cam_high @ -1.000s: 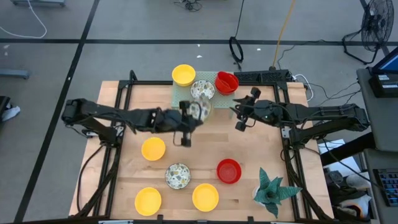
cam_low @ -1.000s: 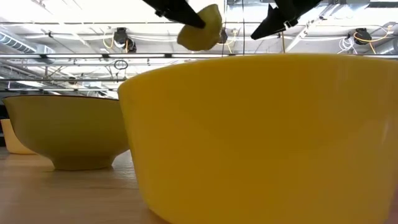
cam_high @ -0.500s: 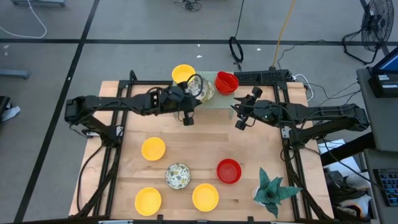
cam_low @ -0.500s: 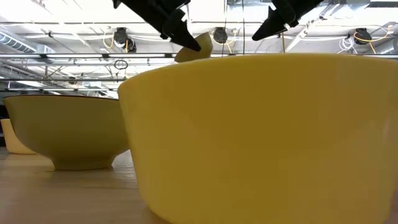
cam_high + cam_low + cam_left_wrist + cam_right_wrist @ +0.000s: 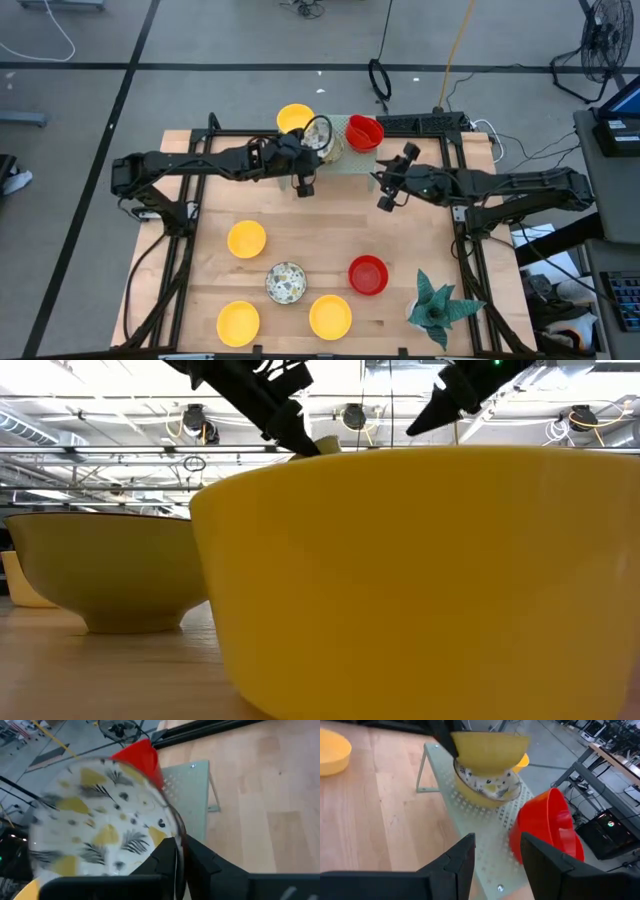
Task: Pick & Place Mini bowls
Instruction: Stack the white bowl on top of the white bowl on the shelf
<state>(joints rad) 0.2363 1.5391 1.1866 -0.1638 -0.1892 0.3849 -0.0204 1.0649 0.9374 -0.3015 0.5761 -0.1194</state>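
Note:
My left gripper (image 5: 311, 150) is shut on a white, green-speckled mini bowl (image 5: 319, 134) with a yellow outside, over the pale green rack (image 5: 352, 157) at the table's far edge. Right under it another speckled bowl (image 5: 487, 787) rests in the rack. A yellow bowl (image 5: 294, 117) and a red bowl (image 5: 364, 131) lean at the rack's ends. My right gripper (image 5: 388, 186) hangs open, just right of the rack, touching nothing. On the table stand yellow bowls (image 5: 246, 238), (image 5: 238, 322), (image 5: 330, 316), a speckled bowl (image 5: 286, 283) and a red bowl (image 5: 368, 275). My left gripper pinches the speckled bowl by its rim (image 5: 176, 836), one finger on the patterned inside and one on the yellow outside. The fingers (image 5: 445, 740) come slanting from the table's left. The bowl (image 5: 490, 750) is held close above the racked bowl; whether they touch I cannot tell.
A green spiky plant (image 5: 435, 305) stands at the near right corner. Black frame rails run along the table's left and right sides. In the low view a yellow bowl (image 5: 420, 580) fills the front and another (image 5: 110, 570) stands left of it.
My left gripper has carried the speckled bowl from over the table's middle toward the far edge, up to the rack, and has come lower, still shut on it. The bowl now hangs over the racked speckled bowl.

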